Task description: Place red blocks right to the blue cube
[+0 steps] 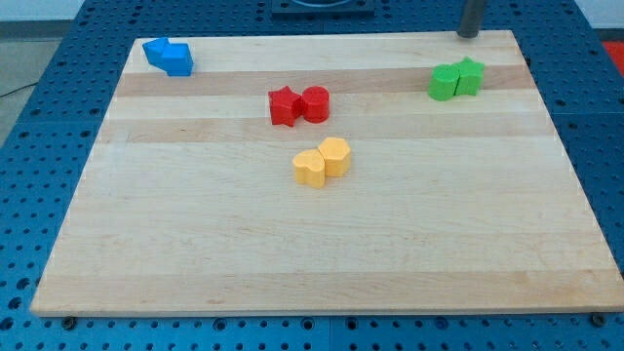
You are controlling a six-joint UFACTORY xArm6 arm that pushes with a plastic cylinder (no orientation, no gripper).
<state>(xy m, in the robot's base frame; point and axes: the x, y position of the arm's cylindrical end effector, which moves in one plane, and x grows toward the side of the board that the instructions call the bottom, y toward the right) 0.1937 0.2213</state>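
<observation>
Two red blocks sit touching side by side a little above the board's middle: a star-like red block (284, 105) on the left and a round red cylinder (316, 103) on the right. Two blue blocks (170, 57) lie pressed together at the board's top left corner; their shapes are hard to tell apart. My tip (469, 34) is at the view's top right, at the board's top edge, just above the green blocks and far right of the red ones.
Two green blocks (455, 80) sit together near the top right. Two yellow blocks (323, 162) sit together just below the red pair. The wooden board (322, 263) lies on a blue perforated table.
</observation>
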